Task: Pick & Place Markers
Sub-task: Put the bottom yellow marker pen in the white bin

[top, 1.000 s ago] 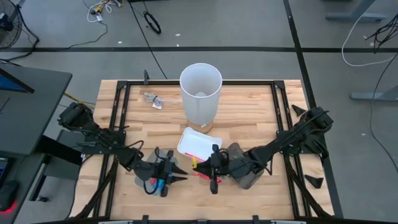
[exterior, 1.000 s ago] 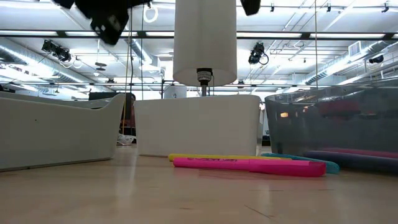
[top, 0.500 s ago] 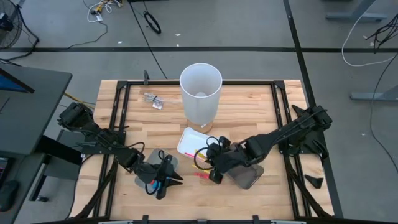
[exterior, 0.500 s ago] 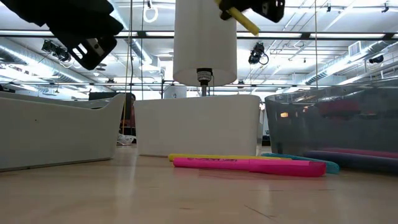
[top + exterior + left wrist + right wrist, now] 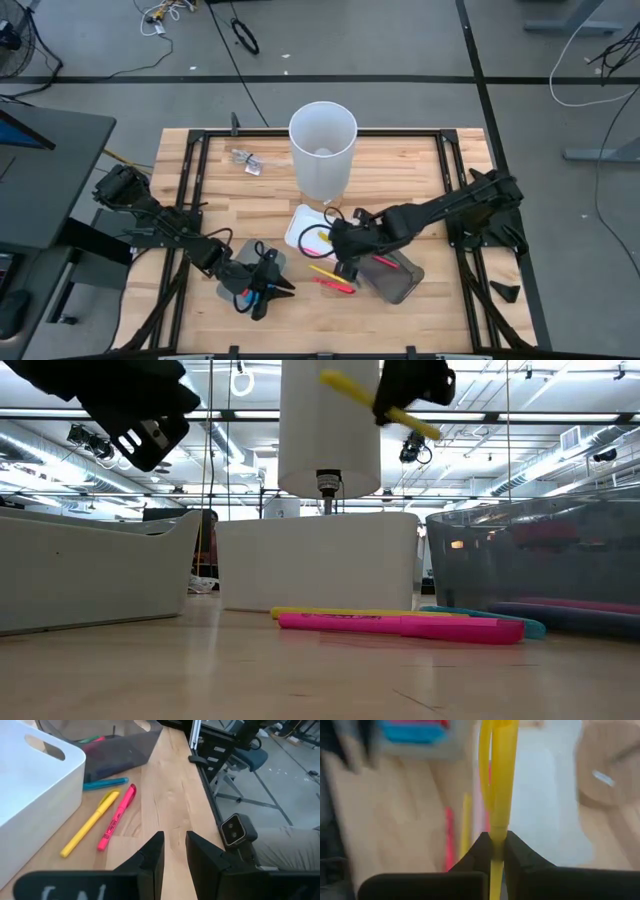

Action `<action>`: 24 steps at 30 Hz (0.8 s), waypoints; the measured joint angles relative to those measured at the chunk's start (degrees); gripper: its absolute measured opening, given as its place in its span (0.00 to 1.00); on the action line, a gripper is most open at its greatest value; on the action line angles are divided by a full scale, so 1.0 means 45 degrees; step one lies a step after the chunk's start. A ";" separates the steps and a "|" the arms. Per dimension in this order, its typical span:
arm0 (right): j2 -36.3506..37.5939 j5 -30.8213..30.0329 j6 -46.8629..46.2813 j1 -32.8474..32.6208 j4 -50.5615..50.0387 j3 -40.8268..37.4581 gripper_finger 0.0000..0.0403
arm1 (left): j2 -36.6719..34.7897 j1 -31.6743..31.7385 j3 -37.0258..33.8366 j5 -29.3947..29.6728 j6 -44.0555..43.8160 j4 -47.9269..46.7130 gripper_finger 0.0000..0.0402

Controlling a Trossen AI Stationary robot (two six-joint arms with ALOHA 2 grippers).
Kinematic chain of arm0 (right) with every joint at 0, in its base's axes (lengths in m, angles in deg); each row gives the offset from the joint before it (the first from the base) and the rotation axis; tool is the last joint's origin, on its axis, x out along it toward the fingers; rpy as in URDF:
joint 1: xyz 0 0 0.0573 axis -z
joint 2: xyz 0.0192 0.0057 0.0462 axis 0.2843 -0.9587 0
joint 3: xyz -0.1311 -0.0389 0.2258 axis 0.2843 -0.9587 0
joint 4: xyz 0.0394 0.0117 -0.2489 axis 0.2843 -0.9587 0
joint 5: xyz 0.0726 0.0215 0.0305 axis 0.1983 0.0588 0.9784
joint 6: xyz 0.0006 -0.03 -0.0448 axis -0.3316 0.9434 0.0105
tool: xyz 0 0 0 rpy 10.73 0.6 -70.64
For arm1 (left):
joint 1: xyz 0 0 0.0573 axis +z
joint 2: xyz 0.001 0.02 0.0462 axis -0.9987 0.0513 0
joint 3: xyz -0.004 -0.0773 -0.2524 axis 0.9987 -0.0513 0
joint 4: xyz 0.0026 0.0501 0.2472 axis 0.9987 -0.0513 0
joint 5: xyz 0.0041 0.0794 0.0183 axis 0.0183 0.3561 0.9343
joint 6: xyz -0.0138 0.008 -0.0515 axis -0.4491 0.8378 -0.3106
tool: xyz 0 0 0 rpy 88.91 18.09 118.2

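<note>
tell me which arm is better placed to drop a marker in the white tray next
Right. The right gripper is shut on a yellow marker, held up beside the white tray. The left gripper is at the table's front edge, farther from that tray.

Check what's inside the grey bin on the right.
The grey bin holds markers: pink and green tips show above its rim in the left wrist view. Its tinted wall blurs the rest, so the count is unclear.

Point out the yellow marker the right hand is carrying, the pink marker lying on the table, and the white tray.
Yellow plastic marker in right hand [image 5: 378, 404]: low view, mid-barrel.
Pink plastic marker on wooden table [image 5: 400, 624]: low view, mid-barrel.
White rectangular tray [image 5: 301, 222]: high view, rim.
</note>
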 joint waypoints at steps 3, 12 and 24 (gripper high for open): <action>-0.0786 -0.0001 0.0187 0.0203 -0.0837 0.0686 0.04 | 0.0000 0.0000 0.0000 0.0000 -0.0001 0.0130 0.21; -0.3529 -0.0611 0.0873 0.0761 -0.1638 0.2555 0.04 | -0.0005 -0.0005 0.0000 -0.0020 -0.0185 0.0288 0.21; -0.5035 -0.1031 0.0776 0.0928 -0.1899 0.2862 0.04 | -0.0005 -0.0010 0.0000 -0.0141 -0.0367 0.0273 0.21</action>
